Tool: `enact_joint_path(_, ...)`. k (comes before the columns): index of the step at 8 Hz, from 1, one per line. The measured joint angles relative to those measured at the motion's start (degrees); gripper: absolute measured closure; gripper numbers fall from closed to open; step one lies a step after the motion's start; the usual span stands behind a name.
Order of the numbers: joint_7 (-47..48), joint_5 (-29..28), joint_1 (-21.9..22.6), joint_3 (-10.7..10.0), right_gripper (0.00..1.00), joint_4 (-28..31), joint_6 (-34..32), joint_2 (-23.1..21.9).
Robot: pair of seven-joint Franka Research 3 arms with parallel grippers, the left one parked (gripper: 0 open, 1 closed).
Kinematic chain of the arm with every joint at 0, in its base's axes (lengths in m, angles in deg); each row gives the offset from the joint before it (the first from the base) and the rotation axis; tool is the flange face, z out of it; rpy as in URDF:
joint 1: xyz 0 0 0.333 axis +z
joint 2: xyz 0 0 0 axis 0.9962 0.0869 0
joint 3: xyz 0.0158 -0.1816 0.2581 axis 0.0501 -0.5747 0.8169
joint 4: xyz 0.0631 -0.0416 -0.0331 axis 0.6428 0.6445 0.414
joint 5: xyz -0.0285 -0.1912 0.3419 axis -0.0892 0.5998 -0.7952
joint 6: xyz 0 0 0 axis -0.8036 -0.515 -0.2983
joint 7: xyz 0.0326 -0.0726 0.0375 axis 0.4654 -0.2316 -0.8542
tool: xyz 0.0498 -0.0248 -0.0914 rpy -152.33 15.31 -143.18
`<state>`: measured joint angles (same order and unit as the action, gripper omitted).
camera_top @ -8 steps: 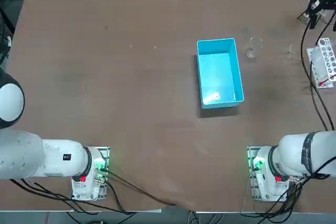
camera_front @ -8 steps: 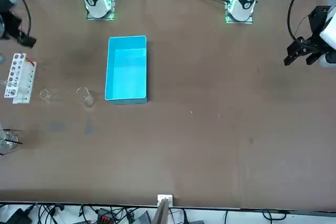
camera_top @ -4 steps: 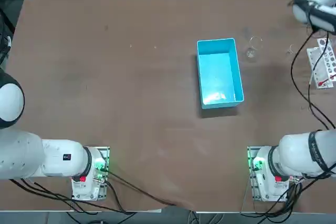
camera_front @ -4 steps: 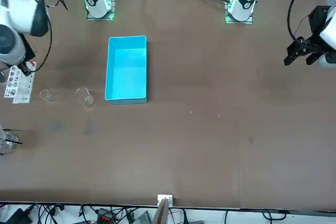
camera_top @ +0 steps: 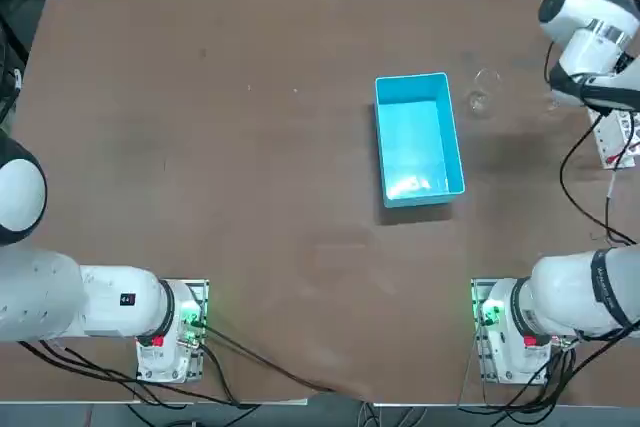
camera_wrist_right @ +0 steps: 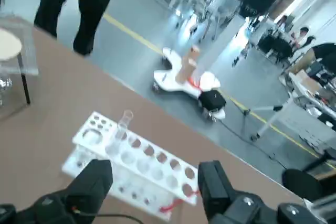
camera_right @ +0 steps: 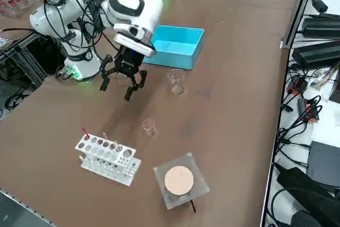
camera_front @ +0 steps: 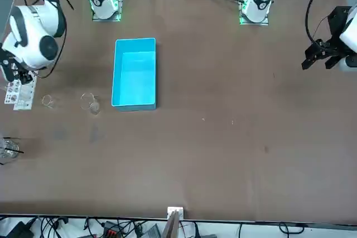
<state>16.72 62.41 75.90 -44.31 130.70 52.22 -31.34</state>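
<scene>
We have the right gripper (camera_right: 123,82) hovering over the table's right side, fingers (camera_wrist_right: 97,182) spread wide, nothing between them. Nearest thing is the test-tube rack (camera_right: 104,166), on the table just ahead of the fingertips, untouched. Small beaker (camera_right: 149,127) sits near the rack. Larger beaker (camera_right: 176,82) and blue bin (camera_right: 178,46) are farther off.

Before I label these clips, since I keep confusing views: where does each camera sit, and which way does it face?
Top view: overhead, looking down; bases at bottom, right arm by the rack.
Front view: across the table, facing the robot; right arm at left.
Right side view: raised at robot's right, looking diagonally down; open jaws above the table.
Right wrist view: on the wrist; rack beyond its jaws.
Top and front share the blue bin.
</scene>
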Motion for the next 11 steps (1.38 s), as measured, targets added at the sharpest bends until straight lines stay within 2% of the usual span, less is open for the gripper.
enact_joint_path(2, 17.5, 12.2, -0.2, 0.1, 0.00, 1.4, -0.9, 7.3)
enact_joint_path(3, 22.6, 14.9, -0.4, 0.1, 0.00, 1.3, -2.7, 10.4)
enact_joint_path(4, 26.8, 16.3, -0.5, 0.1, 0.01, 1.2, -4.8, 12.1)
enact_joint_path(8, 43.5, 22.4, -1.0, 0.0, 0.05, 1.3, -9.9, 14.3)
enact_joint_path(9, 46.6, 24.7, -1.4, 0.0, 0.06, 1.3, -11.1, 15.5)
enact_joint_path(11, 51.9, 32.6, -5.0, -0.1, 0.09, 1.9, -12.1, 18.8)
